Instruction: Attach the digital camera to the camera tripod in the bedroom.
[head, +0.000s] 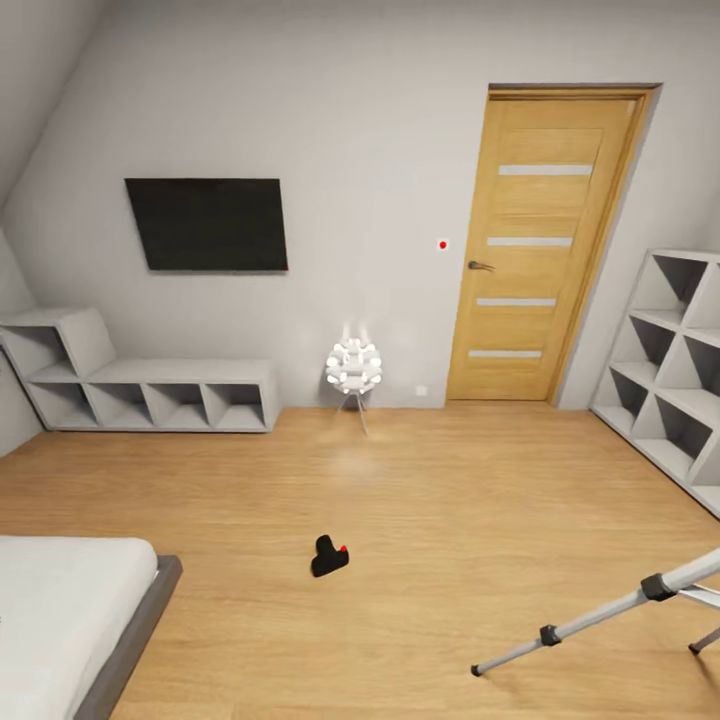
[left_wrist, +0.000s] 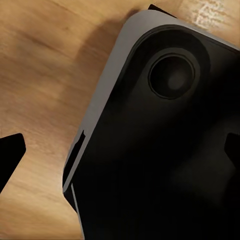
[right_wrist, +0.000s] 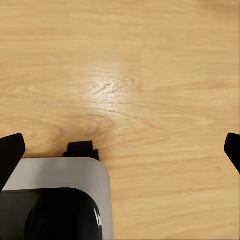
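Observation:
The digital camera (head: 329, 557), small and black with a red button, lies on the light wood floor (head: 430, 500) in the middle of the bedroom. The camera tripod (head: 610, 612) shows at the lower right of the head view, its silver-grey legs with black joints slanting down to black feet; its head is out of frame. In the left wrist view my left gripper (left_wrist: 120, 152) stands open above the robot's dark base (left_wrist: 160, 150). In the right wrist view my right gripper (right_wrist: 120, 152) is open over bare floor, nothing between its fingers.
A white ball-shaped lamp (head: 353, 368) stands by the far wall, beside a wooden door (head: 535, 250). A black TV (head: 208, 224) hangs above low white shelves (head: 150, 390). Taller cube shelves (head: 675, 370) line the right wall. The grey bed's corner (head: 70, 610) fills the lower left.

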